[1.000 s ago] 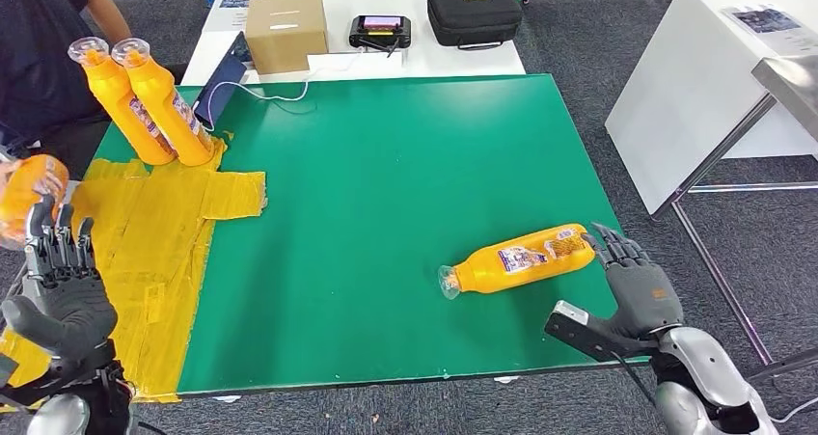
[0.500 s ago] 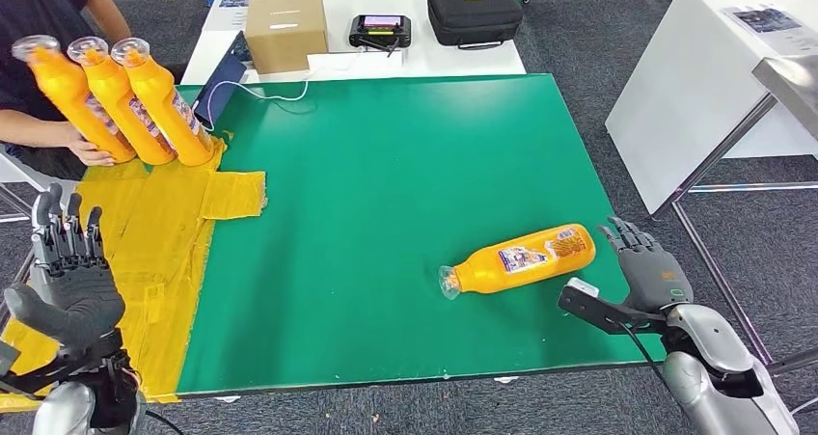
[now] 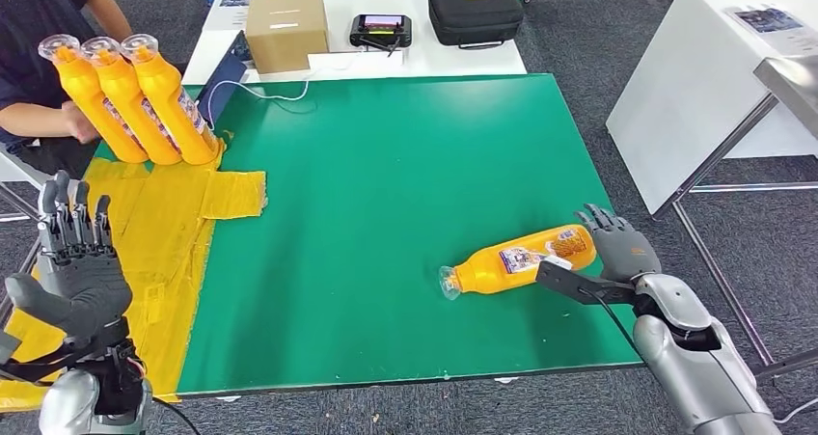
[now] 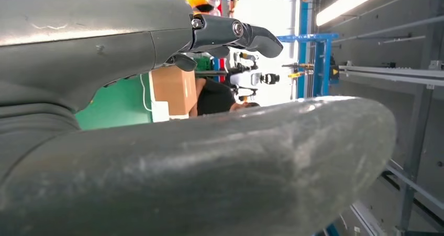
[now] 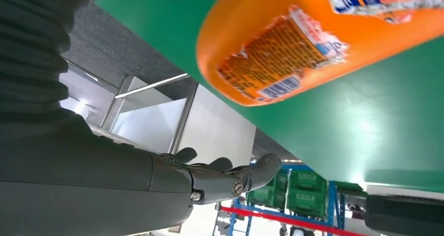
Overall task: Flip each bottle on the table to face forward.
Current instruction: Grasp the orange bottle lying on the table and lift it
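Lying bottle (image 3: 521, 259): glossy orange plastic, torn paper label. Counter (image 3: 386, 165): matt green cover, wrinkled yellow tape (image 3: 159, 232). Right hand (image 3: 617, 252): smooth dark-grey plastic.

The right hand (image 3: 622, 250) now hovers close to the base end of the lying orange plastic bottle (image 3: 516, 258) at the near right of the green desk (image 3: 405, 165), the wrist camera's bracket reaching over the label side; a second ago it hovered just off that end, farther to the right. At the far left, a third upright orange bottle (image 3: 85, 97) stands beside the other two, where a second ago it already was; the person's hand (image 3: 72, 122) is behind it. The left hand (image 3: 79, 266), fingers spread and empty, is slightly farther right and higher.
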{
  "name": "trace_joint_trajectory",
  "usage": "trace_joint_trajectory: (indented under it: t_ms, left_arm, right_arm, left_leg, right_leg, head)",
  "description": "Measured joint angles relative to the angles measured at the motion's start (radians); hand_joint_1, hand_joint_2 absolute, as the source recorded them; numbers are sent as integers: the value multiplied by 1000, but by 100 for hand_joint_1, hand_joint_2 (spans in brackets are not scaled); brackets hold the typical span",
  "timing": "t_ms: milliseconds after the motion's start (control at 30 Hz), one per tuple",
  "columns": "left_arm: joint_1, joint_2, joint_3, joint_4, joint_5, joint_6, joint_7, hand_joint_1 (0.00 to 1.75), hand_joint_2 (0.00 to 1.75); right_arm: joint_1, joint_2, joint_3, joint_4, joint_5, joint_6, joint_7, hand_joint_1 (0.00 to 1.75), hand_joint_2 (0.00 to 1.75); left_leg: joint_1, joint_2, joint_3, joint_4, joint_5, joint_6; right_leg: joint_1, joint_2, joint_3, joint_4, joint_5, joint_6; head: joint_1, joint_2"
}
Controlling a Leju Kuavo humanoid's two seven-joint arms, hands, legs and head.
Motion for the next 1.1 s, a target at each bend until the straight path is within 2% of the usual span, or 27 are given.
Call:
trace_joint_trajectory:
  t_ms: [367, 400, 433, 533, 567, 867, 1000, 1100]
  left_arm:
    - [-39, 5, -25, 29, 27, -13, 4, 0, 0]
    - [-44, 6, -28, 34, 32, -15, 4, 0, 0]
    - [-51, 7, -32, 39, 36, -17, 3, 0, 0]
    - [-74, 10, -46, 61, 49, -23, 1, 0, 0]
    - [-82, 11, -51, 70, 53, -23, -1, 0, 0]
    - [-145, 29, -97, 137, 91, -9, -7, 0, 0]
    - [-150, 36, -110, 158, 101, -8, -14, 0, 0]
    - [-152, 39, -112, 164, 107, -8, -13, 0, 0]
  right_arm:
    - [-150, 72, 103, 219, 16, 24, -25, 0, 175]
    - [-165, 80, 119, 249, 16, 34, -35, 2, 175]
    - [-181, 87, 137, 280, 16, 45, -47, 11, 175]
    - [-232, 106, 195, 374, 14, 92, -89, 137, 175]
    - [-249, 110, 216, 402, 14, 107, -103, 171, 175]
    - [-354, 122, 373, 566, -13, 191, -168, 175, 175]
    - [-369, 115, 406, 593, -39, 192, -172, 175, 175]
    - [-368, 117, 416, 600, -81, 157, -153, 175, 175]
  left_leg:
    - [0, 0, 0, 0, 0, 0]
    - [0, 0, 0, 0, 1, 0]
    - [0, 0, 0, 0, 1, 0]
    - [0, 0, 1, 0, 1, 1]
    - [0, 0, 1, 0, 1, 1]
    - [1, 1, 10, 0, 0, 1]
    - [1, 1, 13, 0, 0, 1]
    - [1, 1, 14, 0, 0, 1]
  right_leg:
    - [0, 0, 0, 0, 0, 0]
    - [0, 0, 0, 0, 0, 0]
    - [0, 0, 0, 0, 0, 0]
    - [0, 0, 0, 0, 0, 0]
    - [0, 0, 1, 0, 0, 0]
    - [0, 0, 7, -1, 0, 0]
    - [0, 0, 8, -1, 0, 0]
    - [0, 0, 13, -1, 0, 0]
  head:
    - [0, 0]
    - [0, 0]
    - [0, 0]
    - [0, 0]
    - [0, 0]
    - [0, 0]
    - [0, 0]
    - [0, 0]
